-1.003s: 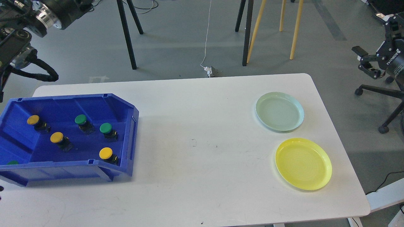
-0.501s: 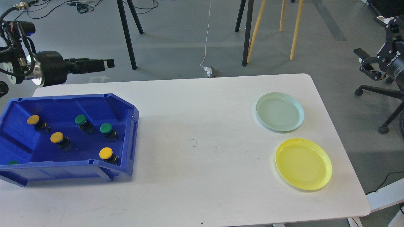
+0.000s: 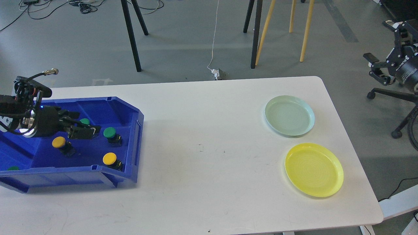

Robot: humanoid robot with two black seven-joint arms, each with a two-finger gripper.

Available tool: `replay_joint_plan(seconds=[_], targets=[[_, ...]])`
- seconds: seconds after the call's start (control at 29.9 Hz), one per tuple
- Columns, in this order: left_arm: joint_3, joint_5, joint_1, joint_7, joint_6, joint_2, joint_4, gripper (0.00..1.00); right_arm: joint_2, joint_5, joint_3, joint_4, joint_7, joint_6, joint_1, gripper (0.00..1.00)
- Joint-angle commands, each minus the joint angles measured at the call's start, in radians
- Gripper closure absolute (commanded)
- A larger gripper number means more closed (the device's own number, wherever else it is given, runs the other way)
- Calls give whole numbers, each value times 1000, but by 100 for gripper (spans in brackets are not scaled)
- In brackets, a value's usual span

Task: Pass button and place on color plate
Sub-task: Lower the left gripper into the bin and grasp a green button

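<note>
Hovering left gripper [image 3: 85, 130] inside bin [image 3: 130, 112] | green button [image 3: 109, 133] just right of fingertips, nearest | jaws: cannot tell | right gripper [image 3: 375, 65] far off table.

- A robotics lab or test room, not a home.
- Bare grey floor [image 3: 183, 49] with loose cables [image 3: 214, 39] trailing across it (one ends at a small plug).
- Plain white table [image 3: 202, 182] as a workbench.
- Black stand legs [image 3: 130, 36], wooden legs [image 3: 305, 31] and an office chair base [image 3: 396, 107] around it.
</note>
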Motion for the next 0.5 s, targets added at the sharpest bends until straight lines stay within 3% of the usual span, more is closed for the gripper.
replay_joint_plan(seconds=[0.0,0.33,0.47], targets=[[2,1,10,0,-11,-46,28,0,-1,-20,0,0,0,-4,-3,1],[-2,-4,9,0,-49,-143,32,0,0,-34,0,0,0,-2,-6,1],[-3,-9,9,0,-46,-178,110,0,0,-34,-2,0,0,-4,-6,1]])
